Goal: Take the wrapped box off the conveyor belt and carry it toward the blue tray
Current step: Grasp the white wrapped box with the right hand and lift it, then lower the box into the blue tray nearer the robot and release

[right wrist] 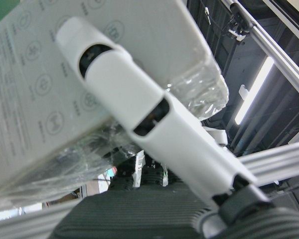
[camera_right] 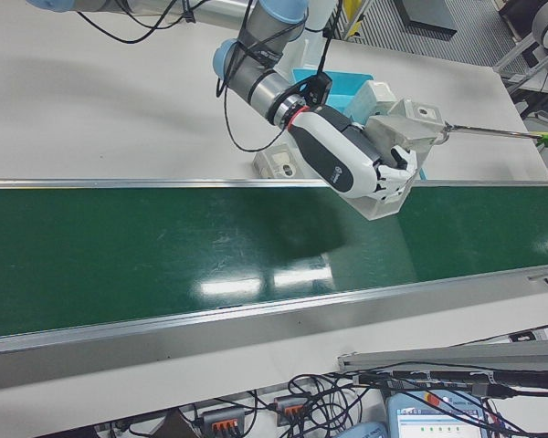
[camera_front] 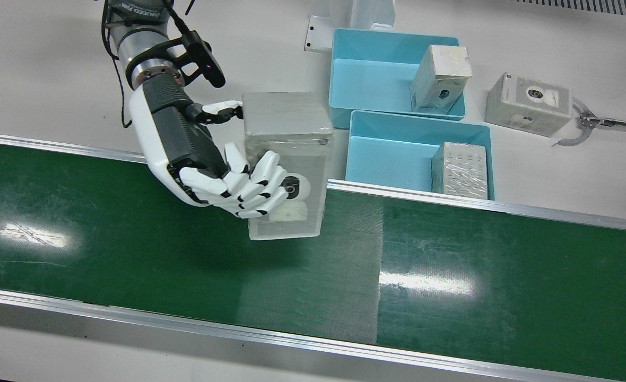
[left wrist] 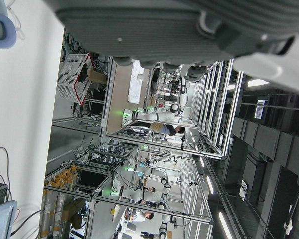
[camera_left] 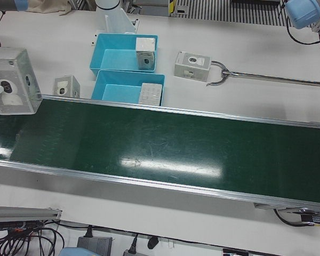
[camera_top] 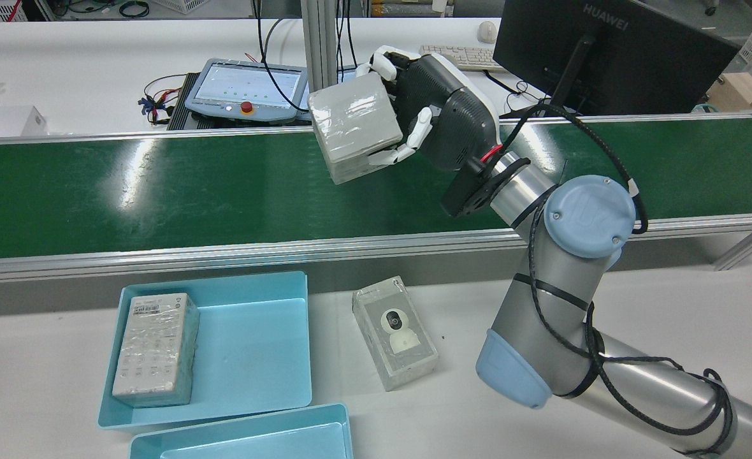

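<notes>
Green conveyor belt (camera_front: pixel 132 249) lies bare below the wrapped box (camera_front: pixel 286 159), which the right hand (camera_front: pixel 238 185) holds aloft, fingers wrapped around its sides. Keep the grasp firm and level while swinging across the belt's rail toward the blue tray (camera_front: pixel 387 159), whose near half stands open. The left hand is open and empty.

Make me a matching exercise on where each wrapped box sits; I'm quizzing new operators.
Things:
1. held box
2. keypad-print box
3. tilted camera box
4. camera box by the metal hook

Places:
A. on the bare table
B. in the right hand above the belt
C. far blue tray
D. near blue tray

Pairs: 1-B, 2-D, 3-C, 4-A
</notes>
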Available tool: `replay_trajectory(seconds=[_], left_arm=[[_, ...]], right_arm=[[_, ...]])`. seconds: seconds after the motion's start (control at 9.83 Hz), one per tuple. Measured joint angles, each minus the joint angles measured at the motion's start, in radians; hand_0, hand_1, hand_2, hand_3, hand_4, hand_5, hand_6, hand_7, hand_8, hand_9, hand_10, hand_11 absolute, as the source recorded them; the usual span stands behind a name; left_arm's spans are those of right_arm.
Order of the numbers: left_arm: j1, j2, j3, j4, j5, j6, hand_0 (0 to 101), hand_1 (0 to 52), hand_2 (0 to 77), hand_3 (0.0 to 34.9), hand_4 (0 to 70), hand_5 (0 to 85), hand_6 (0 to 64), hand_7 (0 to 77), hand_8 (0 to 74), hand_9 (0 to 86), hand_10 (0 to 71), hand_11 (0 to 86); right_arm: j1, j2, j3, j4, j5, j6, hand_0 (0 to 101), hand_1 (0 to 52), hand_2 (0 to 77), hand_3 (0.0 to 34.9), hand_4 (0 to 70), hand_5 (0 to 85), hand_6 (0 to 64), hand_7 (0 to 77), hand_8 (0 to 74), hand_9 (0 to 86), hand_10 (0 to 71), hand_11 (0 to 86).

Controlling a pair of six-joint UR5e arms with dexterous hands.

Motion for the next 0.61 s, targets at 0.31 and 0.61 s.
replay_trajectory(seconds=[0.31, 0.61], left_arm=[[0.000, 0.000, 0.000, 0.000, 0.000, 0.000, 0, 0.0, 0.5, 0.0, 0.5, 0.5, 0.5, 0.5, 0.5, 0.0, 0.5, 0.0], [0.000, 0.000, 0.000, 0.000, 0.000, 0.000, 0, 0.0, 0.5, 0.0, 0.5, 0.5, 0.0, 0.5, 0.5, 0.0, 0.5, 0.0]], right_arm=[[-0.210, 0.103, 0.003, 0.017, 0.148, -0.109, 65, 6.0, 33.8, 0.0, 34.4, 69.8, 48.0, 39.8, 46.9, 43.1, 24.0, 40.4], [-0.360, 0.184, 0.006, 0.131, 0.250, -0.267, 68, 6.0, 33.8, 0.0, 55.6, 69.8, 49.1, 40.4, 39.8, 50.2, 20.7, 33.8]])
